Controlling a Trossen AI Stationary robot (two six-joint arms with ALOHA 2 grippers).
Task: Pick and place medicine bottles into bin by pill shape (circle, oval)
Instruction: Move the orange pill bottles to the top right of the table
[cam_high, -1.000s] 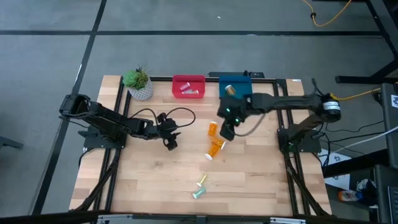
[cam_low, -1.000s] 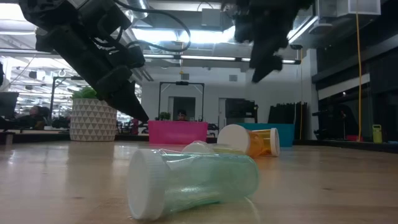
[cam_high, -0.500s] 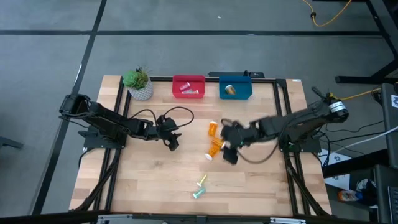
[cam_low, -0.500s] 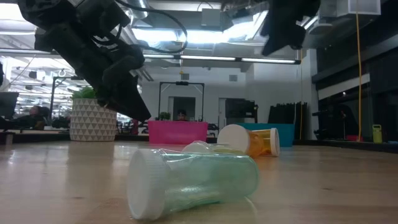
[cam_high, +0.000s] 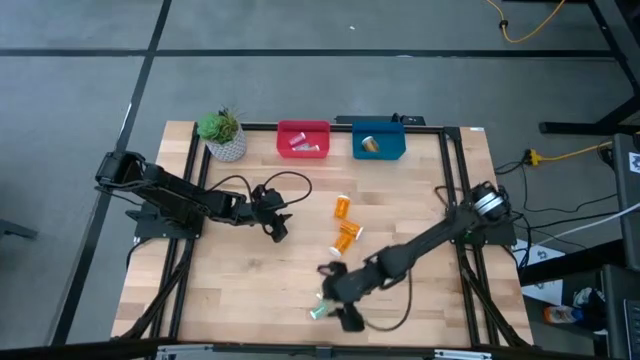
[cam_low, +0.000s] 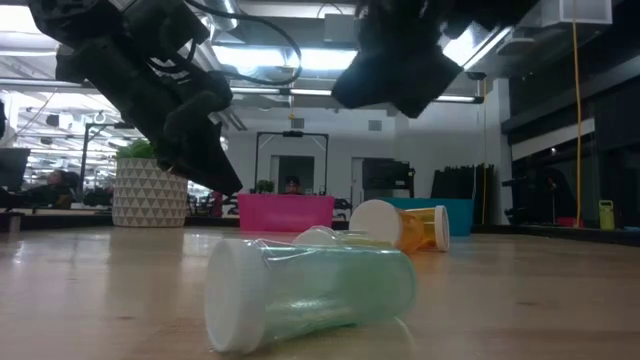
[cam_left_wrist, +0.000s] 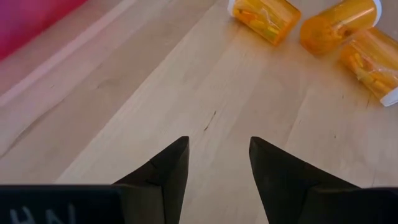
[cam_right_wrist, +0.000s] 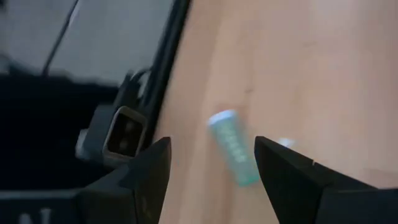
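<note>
A teal vial with a white cap (cam_high: 318, 312) lies on its side near the table's near edge; it fills the low view's foreground (cam_low: 310, 290). A yellow-green vial (cam_high: 325, 292) lies beside it. Orange bottles with white caps (cam_high: 343, 207) (cam_high: 347, 238) lie on their sides mid-table, and they also show in the left wrist view (cam_left_wrist: 264, 15). My right gripper (cam_high: 338, 300) hangs open above the two vials; the teal vial (cam_right_wrist: 233, 149) shows ahead between its fingers, apart from them. My left gripper (cam_high: 275, 225) waits open and empty at mid-left, above the table.
A red bin (cam_high: 303, 138) holding small vials and a blue bin (cam_high: 378, 140) holding an orange bottle stand at the far edge. A potted plant (cam_high: 222, 135) stands at the far left. A black cable (cam_high: 290, 180) loops beside my left gripper. Bare wood lies at near left and right.
My right gripper has swung from in front of the blue bin, past the orange bottles, toward the table's near edge and a little left, and now hangs over the teal and yellow-green vials. The bottles and vials have stayed where they were.
</note>
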